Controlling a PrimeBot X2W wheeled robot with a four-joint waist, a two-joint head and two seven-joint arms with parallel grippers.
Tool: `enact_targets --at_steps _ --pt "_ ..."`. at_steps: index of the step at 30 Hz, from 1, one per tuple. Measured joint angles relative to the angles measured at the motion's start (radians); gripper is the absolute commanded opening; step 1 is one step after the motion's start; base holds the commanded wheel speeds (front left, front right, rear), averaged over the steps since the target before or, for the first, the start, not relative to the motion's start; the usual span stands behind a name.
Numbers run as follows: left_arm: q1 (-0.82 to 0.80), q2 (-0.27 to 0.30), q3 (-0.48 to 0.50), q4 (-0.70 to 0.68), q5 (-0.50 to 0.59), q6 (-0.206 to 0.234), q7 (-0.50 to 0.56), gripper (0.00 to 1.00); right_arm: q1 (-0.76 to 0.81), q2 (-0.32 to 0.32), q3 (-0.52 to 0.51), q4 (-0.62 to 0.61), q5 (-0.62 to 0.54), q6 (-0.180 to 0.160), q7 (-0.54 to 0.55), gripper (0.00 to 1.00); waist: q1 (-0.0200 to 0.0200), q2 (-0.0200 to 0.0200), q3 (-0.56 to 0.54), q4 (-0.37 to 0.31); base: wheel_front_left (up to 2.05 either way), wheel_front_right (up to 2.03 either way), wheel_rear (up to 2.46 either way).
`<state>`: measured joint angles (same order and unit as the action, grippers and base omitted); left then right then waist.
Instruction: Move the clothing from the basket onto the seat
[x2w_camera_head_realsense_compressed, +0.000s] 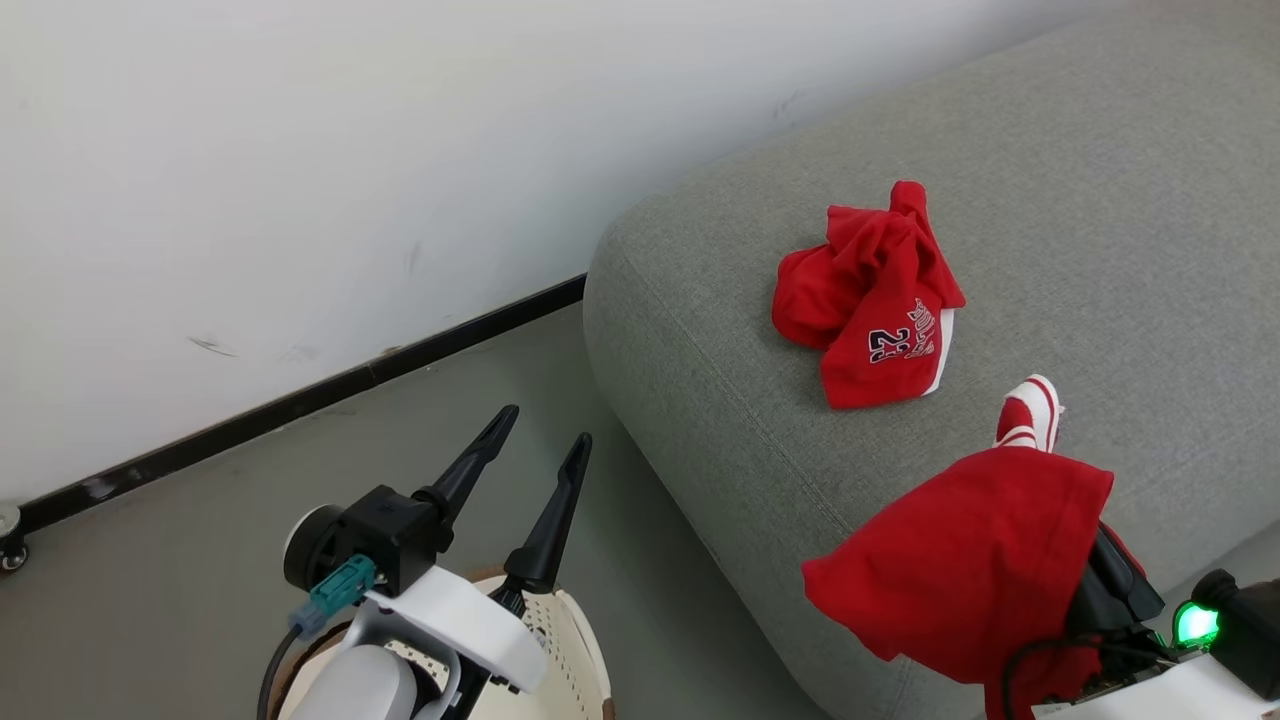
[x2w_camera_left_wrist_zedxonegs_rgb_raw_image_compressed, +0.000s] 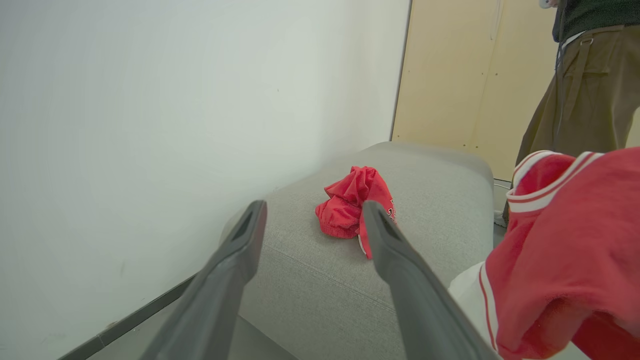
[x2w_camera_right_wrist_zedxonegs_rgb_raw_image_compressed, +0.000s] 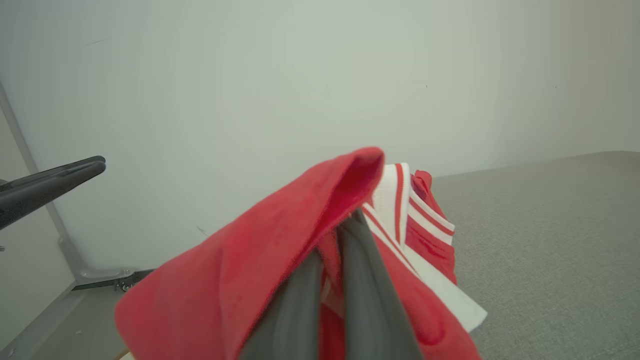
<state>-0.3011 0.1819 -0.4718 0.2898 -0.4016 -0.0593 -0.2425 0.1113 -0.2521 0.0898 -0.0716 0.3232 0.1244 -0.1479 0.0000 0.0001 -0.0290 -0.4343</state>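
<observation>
The right gripper (x2w_camera_right_wrist_zedxonegs_rgb_raw_image_compressed: 342, 235), jaws pinched shut on a red garment (x2w_camera_head_realsense_compressed: 970, 570), holds it over the seat's (x2w_camera_head_realsense_compressed: 1100, 200) front edge. Released here, it could slide to the floor (x2w_camera_head_realsense_compressed: 180, 600) or snag on the fingers. The left gripper (x2w_camera_head_realsense_compressed: 547, 428), jaws wide and empty, hangs above the basket (x2w_camera_head_realsense_compressed: 572, 625). Two garments, the second garment (x2w_camera_head_realsense_compressed: 880, 300) crumpled near the seat's corner; one basket; one seat.

The left gripper (x2w_camera_head_realsense_compressed: 547, 424) has 2 long, tapering black fingers (x2w_camera_head_realsense_compressed: 470, 462) on a black block, with a teal connector (x2w_camera_head_realsense_compressed: 335, 592), a dark cable (x2w_camera_head_realsense_compressed: 268, 670) and a white shell (x2w_camera_head_realsense_compressed: 460, 625). The right arm's white casing (x2w_camera_head_realsense_compressed: 1180, 695) carries a green light (x2w_camera_head_realsense_compressed: 1195, 625).
</observation>
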Motion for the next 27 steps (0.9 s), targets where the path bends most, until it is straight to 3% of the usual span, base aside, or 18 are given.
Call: enact_targets --at_steps 10,18,27 --pt "0.014 0.018 0.031 -0.039 0.008 0.035 -0.005 1.0 -0.066 -0.013 -0.048 -0.023 0.025 0.0 0.009 0.0 0.0 0.0 0.036 -0.014 0.0 0.0 0.0" --pt "0.015 0.047 0.058 -0.09 0.023 0.068 -0.005 1.0 -0.286 -0.101 -0.16 -0.014 0.077 0.0 0.04 0.0 0.0 0.0 0.072 -0.004 0.0 0.0 0.0" --pt "0.015 0.08 0.066 -0.151 0.046 0.077 -0.004 1.0 -0.515 -0.163 -0.196 0.075 0.126 0.0 0.111 0.0 0.0 0.0 0.113 0.017 0.0 0.0 0.0"
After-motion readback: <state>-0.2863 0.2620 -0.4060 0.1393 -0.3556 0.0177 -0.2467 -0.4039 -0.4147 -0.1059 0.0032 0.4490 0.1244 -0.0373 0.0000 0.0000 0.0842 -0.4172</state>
